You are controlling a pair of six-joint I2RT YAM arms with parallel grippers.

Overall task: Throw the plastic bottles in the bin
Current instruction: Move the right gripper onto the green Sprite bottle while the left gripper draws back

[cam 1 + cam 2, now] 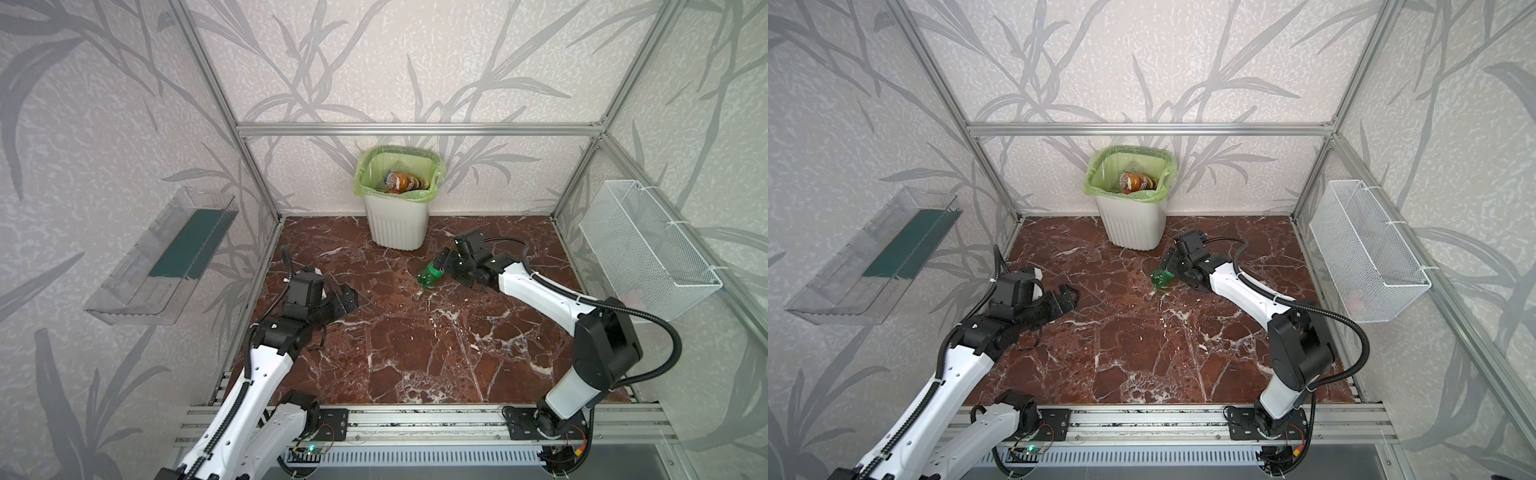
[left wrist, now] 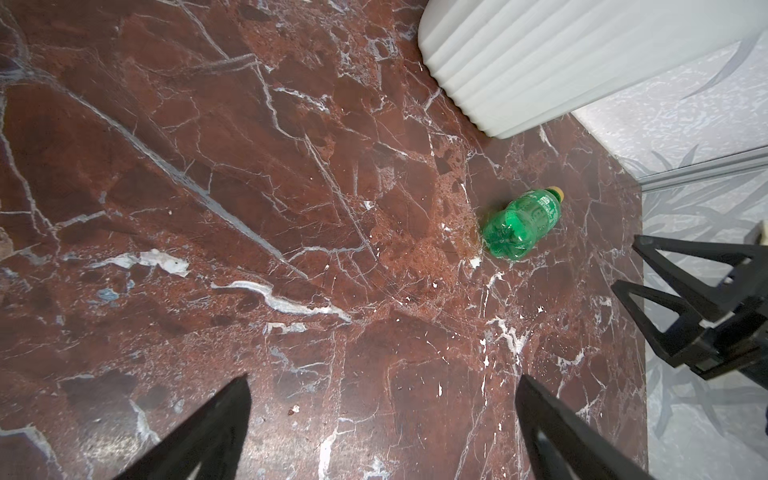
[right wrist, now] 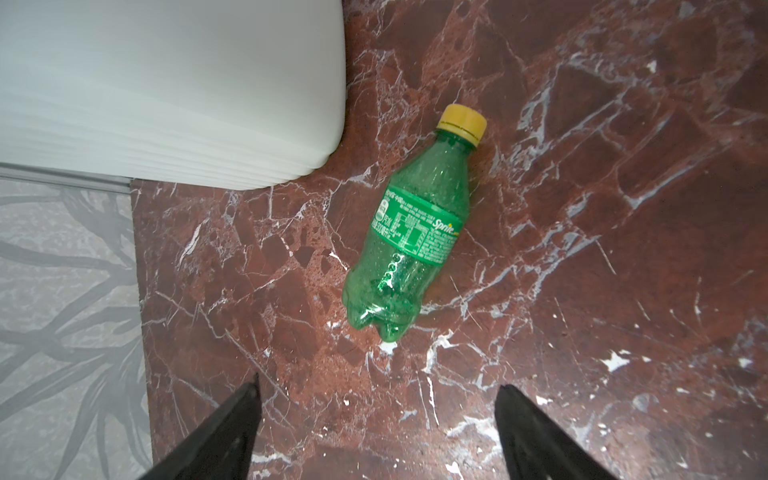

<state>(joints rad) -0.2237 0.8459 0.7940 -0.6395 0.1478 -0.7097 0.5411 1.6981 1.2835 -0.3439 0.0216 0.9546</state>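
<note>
Green bottle (image 3: 409,245) lies on its side on the worktop (image 3: 582,249) near the bin (image 1: 397,226) | looks empty: light, thin-walled, slick, may roll; take it across the label | right fingers (image 3: 224,424) apart, by the bottle, not gripping | left fingers (image 2: 208,428) apart, holding nothing

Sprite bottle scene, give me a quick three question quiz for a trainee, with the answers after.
1. Pick one: the Sprite bottle has a cap that is A red, B yellow, C blue.
2. Fill the gap: the right gripper is ___ and holds nothing.
3. True or false: the bottle lies on its side on the marble tabletop, outside the bin.
Key: 1 B; 2 open; 3 true.
</note>
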